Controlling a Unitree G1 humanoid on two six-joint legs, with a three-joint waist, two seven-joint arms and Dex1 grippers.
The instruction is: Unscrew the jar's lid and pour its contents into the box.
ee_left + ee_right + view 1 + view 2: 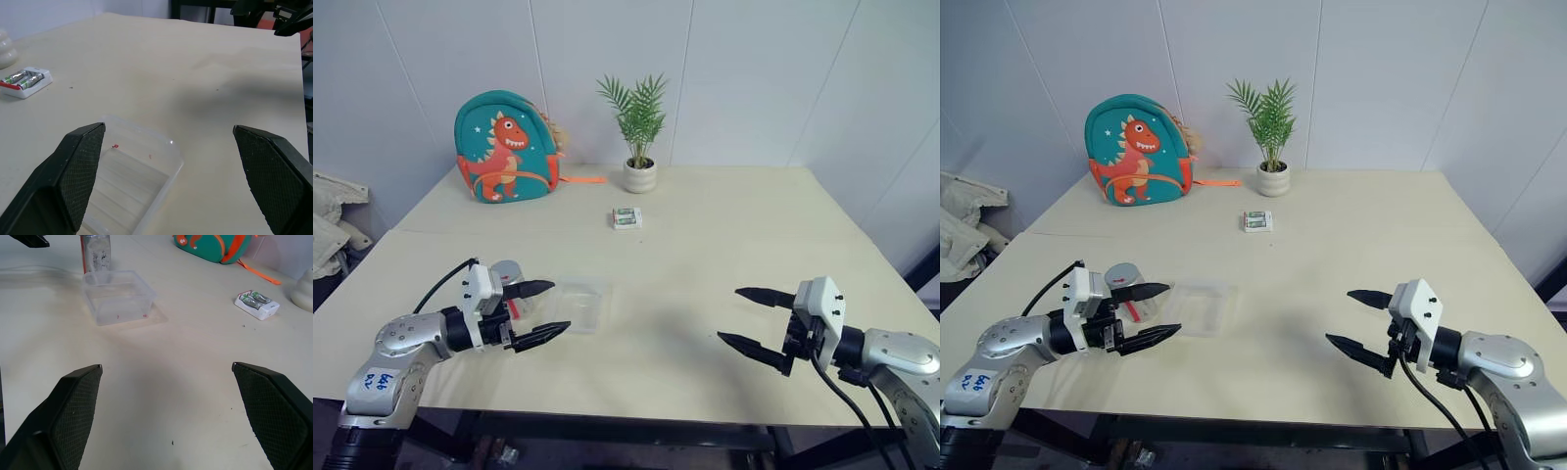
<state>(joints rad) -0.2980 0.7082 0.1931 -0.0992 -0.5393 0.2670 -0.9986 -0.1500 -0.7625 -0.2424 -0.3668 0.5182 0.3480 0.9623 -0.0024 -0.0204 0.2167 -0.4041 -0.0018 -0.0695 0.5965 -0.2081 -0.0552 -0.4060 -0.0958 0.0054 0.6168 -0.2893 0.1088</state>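
Observation:
The jar [1124, 278] stands upright on the table just left of the box [582, 302], its silvery-grey lid [508, 270] on top and a red and white label below. My left gripper [559, 305] hovers open in front of the jar, fingers pointing right over the box's near left corner, holding nothing. The clear box [117, 296] is shallow, with a few tiny red specks inside. My right gripper [728, 314] hangs open over bare table to the right, pointing left toward the box, well apart from it.
A white packet of batteries [626, 217] lies mid-table behind the box. At the back stand a white plant pot [640, 176] with a small palm and a teal dinosaur backpack [506, 147]. The table's front edge [636, 409] is close below both arms.

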